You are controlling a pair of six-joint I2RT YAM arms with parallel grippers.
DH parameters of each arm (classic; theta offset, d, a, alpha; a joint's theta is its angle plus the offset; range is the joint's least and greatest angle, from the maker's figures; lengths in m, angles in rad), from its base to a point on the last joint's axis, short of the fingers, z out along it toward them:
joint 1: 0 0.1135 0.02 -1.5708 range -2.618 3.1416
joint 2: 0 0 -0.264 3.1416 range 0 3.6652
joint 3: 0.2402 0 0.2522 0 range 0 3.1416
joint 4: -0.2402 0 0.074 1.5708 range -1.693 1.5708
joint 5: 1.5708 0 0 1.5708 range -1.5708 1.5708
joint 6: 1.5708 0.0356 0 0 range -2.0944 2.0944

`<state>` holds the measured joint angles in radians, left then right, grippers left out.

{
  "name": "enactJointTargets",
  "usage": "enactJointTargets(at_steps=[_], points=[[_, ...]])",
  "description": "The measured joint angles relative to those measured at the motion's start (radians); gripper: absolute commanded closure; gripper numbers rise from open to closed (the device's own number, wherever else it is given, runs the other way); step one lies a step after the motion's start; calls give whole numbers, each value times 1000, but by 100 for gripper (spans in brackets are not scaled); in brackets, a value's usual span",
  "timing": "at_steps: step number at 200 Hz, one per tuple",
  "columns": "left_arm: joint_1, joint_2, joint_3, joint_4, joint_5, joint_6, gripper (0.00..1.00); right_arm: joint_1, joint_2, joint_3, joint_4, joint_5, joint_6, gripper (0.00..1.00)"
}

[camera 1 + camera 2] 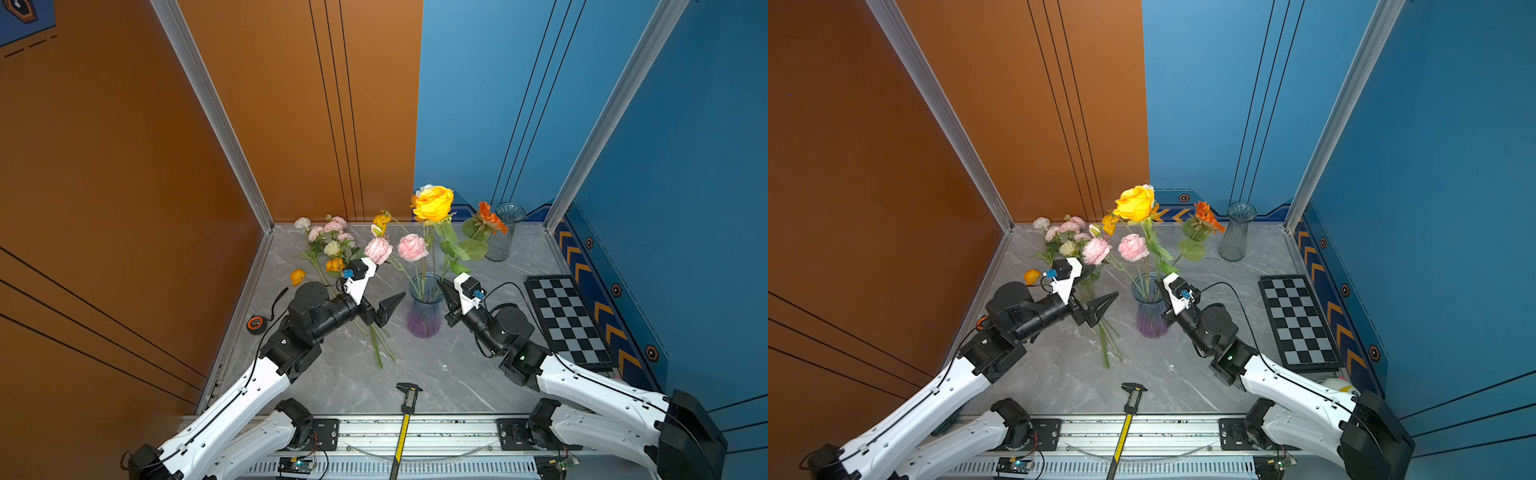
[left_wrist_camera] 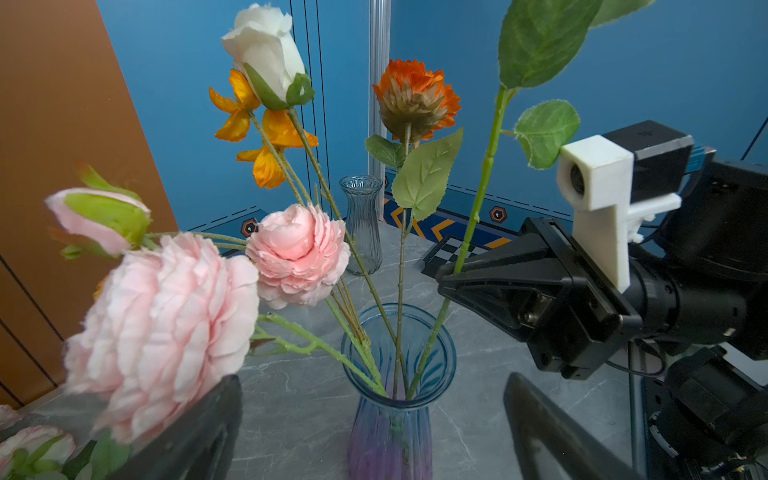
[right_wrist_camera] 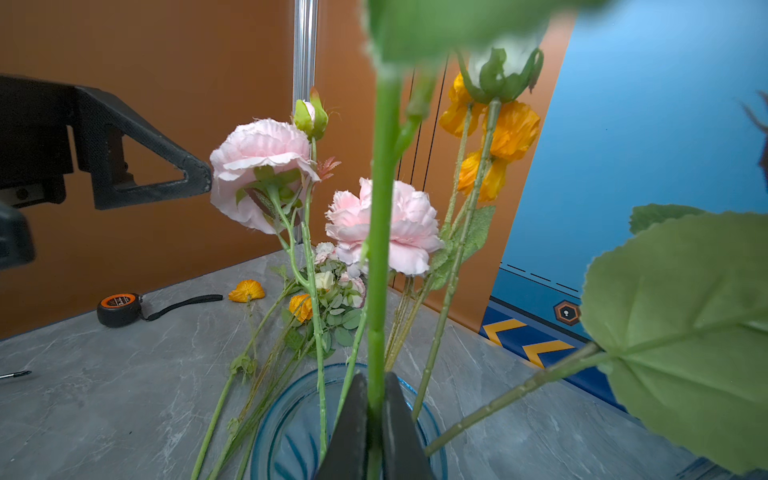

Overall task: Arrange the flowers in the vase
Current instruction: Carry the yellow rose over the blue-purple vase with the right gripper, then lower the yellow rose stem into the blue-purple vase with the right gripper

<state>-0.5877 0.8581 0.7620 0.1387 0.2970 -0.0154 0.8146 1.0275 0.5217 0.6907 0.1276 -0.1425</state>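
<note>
Your right hand (image 3: 376, 382) pinches the upright yellow rose stem (image 3: 380, 208) just above the rim of the vase (image 2: 441, 353), its foot inside; your left hand (image 2: 374, 380) gapes empty beside it.

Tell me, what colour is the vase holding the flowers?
The vase is blue glass at the top, fading to purple below; clearest in the left wrist view.
</note>
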Motion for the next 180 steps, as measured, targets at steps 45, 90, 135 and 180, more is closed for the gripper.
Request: enactJointTargets(at_steps=[45, 90, 135, 180], points=[[0, 23, 0, 9, 4, -4, 2, -3, 0, 32, -58, -26, 10, 74], [0, 14, 0, 13, 3, -4, 2, -3, -27, 35, -145, -48, 43, 40], [1, 2, 0, 23, 3, -3, 2, 5, -129, 38, -277, -44, 65, 13], [9, 2, -1, 23, 4, -3, 2, 10, -197, 68, -423, -39, 83, 1]])
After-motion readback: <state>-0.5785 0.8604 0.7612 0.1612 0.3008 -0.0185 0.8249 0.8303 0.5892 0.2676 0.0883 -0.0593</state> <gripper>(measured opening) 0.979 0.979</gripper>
